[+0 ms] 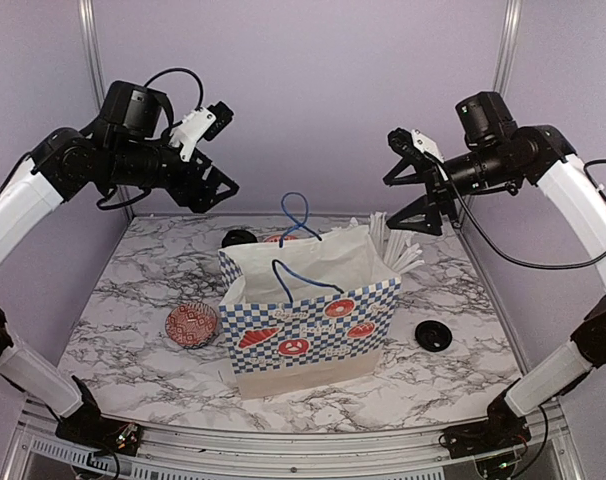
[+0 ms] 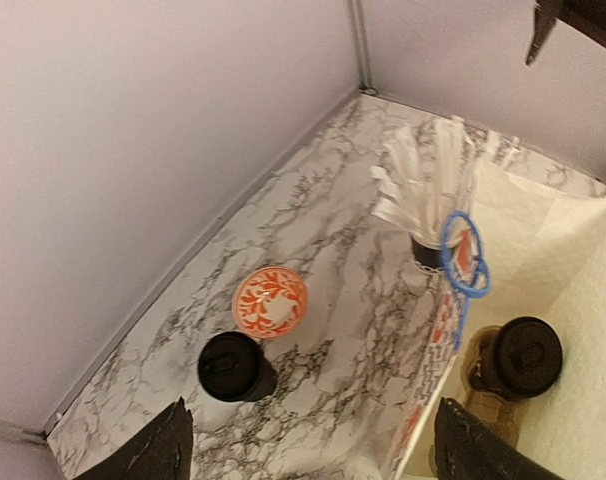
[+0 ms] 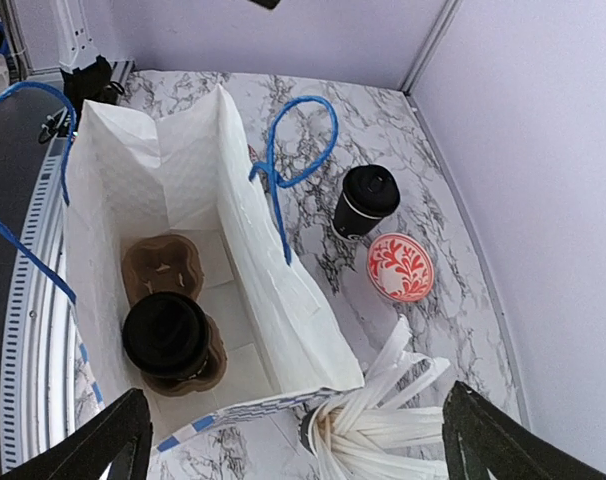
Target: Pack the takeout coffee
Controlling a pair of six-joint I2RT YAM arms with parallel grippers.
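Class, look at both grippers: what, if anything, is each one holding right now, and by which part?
Nothing is held. The left gripper and right gripper are both open in the air and empty.

White links (image 1: 13,215), black joints (image 1: 133,110) (black cables (image 1: 175,73))

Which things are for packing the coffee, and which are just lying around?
For the job: paper bag; carrier tray inside; lidded cup in that tray; lidded cup standing outside; loose black lid.
Just lying about: red patterned disc; cup of white sticks.
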